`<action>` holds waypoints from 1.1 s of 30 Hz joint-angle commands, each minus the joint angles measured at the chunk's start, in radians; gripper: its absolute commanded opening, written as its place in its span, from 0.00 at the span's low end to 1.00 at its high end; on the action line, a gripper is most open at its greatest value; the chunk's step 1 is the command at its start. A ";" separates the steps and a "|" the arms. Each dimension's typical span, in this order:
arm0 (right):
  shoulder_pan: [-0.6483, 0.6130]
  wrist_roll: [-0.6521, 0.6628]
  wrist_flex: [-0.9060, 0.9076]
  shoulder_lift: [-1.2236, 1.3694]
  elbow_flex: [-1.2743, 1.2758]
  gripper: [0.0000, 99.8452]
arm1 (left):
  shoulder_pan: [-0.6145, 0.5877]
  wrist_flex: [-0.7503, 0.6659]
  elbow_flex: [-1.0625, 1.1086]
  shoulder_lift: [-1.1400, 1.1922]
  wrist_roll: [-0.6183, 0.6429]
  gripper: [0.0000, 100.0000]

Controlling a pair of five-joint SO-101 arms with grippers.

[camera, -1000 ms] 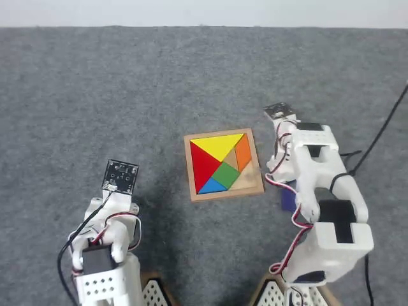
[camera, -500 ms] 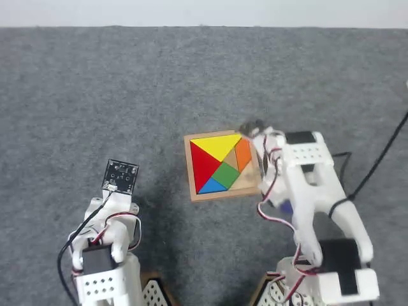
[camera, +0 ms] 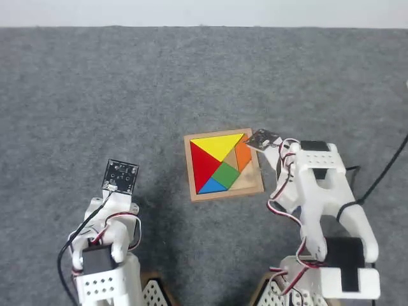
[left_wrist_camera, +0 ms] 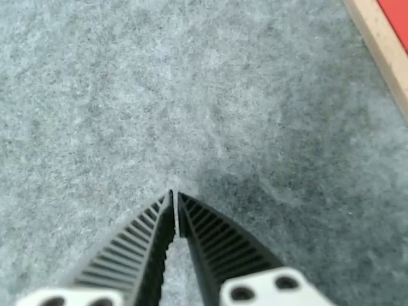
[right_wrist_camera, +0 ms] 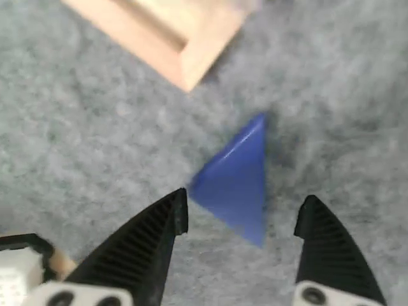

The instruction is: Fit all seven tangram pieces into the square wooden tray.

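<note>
Right pincer (right_wrist_camera: 245,203), apart over the blue triangle (right_wrist_camera: 239,182), may skid it if closing off-centre; left pincer (left_wrist_camera: 173,199) together.

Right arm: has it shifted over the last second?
Yes. The right arm swung in toward the tray; its tip now sits by the tray's right edge.

The square wooden tray (camera: 250,183) lies flat on the grey carpet, turned a little. Inside it, a big yellow triangle (camera: 218,146) sits at 12 o'clock. A big red triangle (camera: 202,166) sits at 9 o'clock. A green square (camera: 225,174) is near 6 o'clock, a small blue triangle (camera: 211,186) at 7 o'clock and an orange piece (camera: 243,153) at 3 o'clock. The corner at 5 o'clock shows bare wood. One more blue triangle (right_wrist_camera: 237,182) lies flat on the carpet near a tray corner, not touching it.
</note>
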 commanded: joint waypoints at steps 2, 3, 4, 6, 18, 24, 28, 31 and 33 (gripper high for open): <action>0.002 0.032 -0.119 -0.005 0.061 0.28 | -0.008 0.005 -0.007 -0.020 -0.014 0.01; 0.002 0.032 -0.142 -0.005 0.078 0.28 | -0.008 0.005 -0.007 -0.020 -0.014 0.01; 0.001 0.032 -0.165 -0.005 0.091 0.28 | -0.008 0.005 -0.007 -0.020 -0.014 0.01; -0.005 0.032 -0.186 -0.005 0.101 0.28 | -0.008 0.005 -0.007 -0.020 -0.014 0.01; 0.004 0.046 -0.163 0.061 0.038 0.09 | -0.008 0.005 -0.007 -0.020 -0.014 0.01; -0.005 0.009 -0.165 0.061 -0.005 0.04 | -0.008 0.005 -0.007 -0.020 -0.014 0.01; -0.002 0.011 -0.159 0.012 -0.005 0.04 | -0.008 0.005 -0.007 -0.020 -0.014 0.01; 0.018 0.138 -0.064 -0.068 0.003 0.06 | -0.008 0.005 -0.007 -0.020 -0.014 0.01; 0.025 0.281 0.004 -0.136 0.029 0.09 | -0.008 0.005 -0.007 -0.020 -0.014 0.01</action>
